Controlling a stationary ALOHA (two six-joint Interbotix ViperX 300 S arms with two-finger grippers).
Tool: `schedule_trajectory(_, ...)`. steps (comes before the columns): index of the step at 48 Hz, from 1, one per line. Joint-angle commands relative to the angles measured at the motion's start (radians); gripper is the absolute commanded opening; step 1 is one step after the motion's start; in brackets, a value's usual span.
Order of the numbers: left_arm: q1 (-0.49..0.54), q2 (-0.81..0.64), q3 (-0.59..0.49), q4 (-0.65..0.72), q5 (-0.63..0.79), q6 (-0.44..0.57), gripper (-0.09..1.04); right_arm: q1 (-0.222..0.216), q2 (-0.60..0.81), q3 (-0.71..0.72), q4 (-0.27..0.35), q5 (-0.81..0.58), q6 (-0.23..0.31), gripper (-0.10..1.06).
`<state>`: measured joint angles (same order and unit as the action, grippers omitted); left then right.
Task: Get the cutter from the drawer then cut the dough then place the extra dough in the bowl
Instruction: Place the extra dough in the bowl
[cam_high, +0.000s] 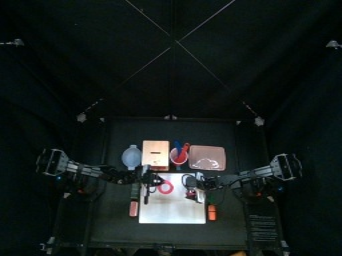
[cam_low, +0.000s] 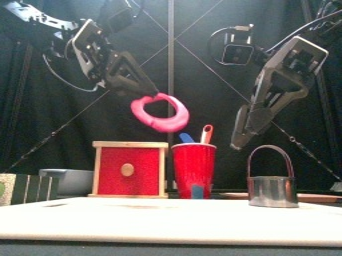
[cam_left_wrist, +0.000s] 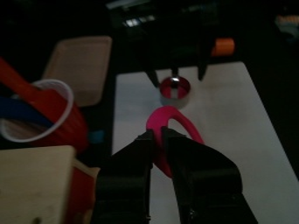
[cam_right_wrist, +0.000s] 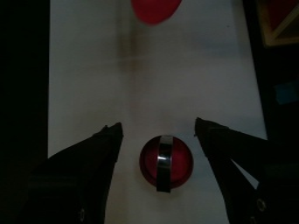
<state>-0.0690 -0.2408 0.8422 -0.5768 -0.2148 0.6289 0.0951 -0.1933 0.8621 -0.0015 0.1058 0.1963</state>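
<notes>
Left pincer (cam_low: 146, 94) was clenched on a flat pink ring of dough (cam_low: 158, 108), which it held in the air well above the surface (cam_high: 110, 225), hanging over the gap between box and cup in the front view. The left wrist view confirmed both jaws pressed onto the ring's near edge. Right pincer (cam_right_wrist: 158, 128) was released, its jaws spread wide, poised above a round metal cutter with a flat strap handle (cam_low: 271, 179) and not touching it. The cutter stood upright on the white cutting board (cam_high: 174, 202), with a red disc of dough (cam_right_wrist: 151, 163) lying inside its rim. Behind the board, from left to right, stood a blue-grey bowl (cam_high: 131, 155), a pale wooden box with a red drawer front (cam_low: 130, 170), a red cup (cam_low: 194, 172) holding a blue toy knife (cam_low: 187, 139) and a red toy knife (cam_low: 206, 133), and a flat pink tray (cam_high: 210, 158). The bowl's contents could not be made out.
</notes>
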Motion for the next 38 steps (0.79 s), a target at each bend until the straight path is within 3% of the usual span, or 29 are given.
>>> schedule_trajectory(1, 0.052, -0.118, 0.025, 0.009, -0.028, 0.005, 0.55, -0.003, -0.015, -0.008, 0.0, -0.003, 0.002, 0.97)
schedule_trajectory(24, 0.304, -0.583, 0.275, 0.067, 0.015, 0.006, 0.55, -0.006, -0.012, -0.002, -0.003, -0.003, 0.0, 0.97)
schedule_trajectory(38, 0.463, -0.675, 0.353, 0.104, 0.144, 0.005, 0.55, -0.005, -0.011, 0.003, -0.003, -0.003, 0.0, 0.97)
